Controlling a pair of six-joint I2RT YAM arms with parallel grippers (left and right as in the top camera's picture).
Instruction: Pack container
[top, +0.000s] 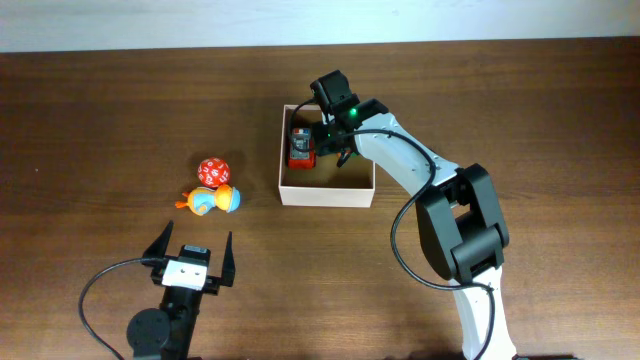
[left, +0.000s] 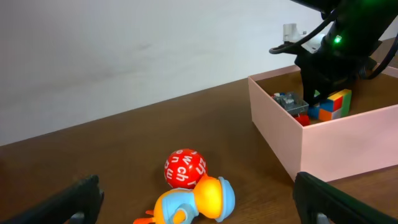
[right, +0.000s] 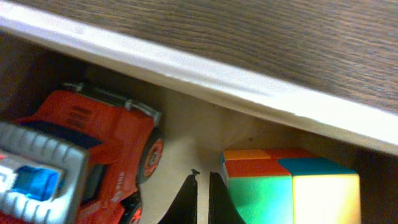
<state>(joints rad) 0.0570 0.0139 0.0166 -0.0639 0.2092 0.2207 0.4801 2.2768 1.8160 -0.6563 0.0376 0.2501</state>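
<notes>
The container (top: 327, 194) sits open side up on the surface (top: 100, 110), toward the far edge and about midway along it. It has thin pink walls and a tan floor.

2 toys lie inside. A red truck (top: 301, 148) with a grey and blue top lies along the left wall. A cube (left: 333, 102) with orange, green, yellow and blue faces sits just beside the truck, on its right. In the overhead view the cube is hidden under the right arm.

The right arm reaches in from the near right corner of the surface. The right tool (right: 202, 199) is down inside the container, clenched, with its 2 fingers pressed together and nothing between them. The tips point into the narrow gap between truck and cube, above the tan floor. Whether they touch the floor cannot be told.

Left of the container and well apart from it, a red ball (top: 212, 171) with white letters lies on the surface. An orange and blue duck (top: 210, 201) lies just beside the ball, on its near side.

The left tool (top: 197, 240) is close to the near edge, left of the middle, near the duck. Its 2 fingers are spread wide and it grasps nothing.
</notes>
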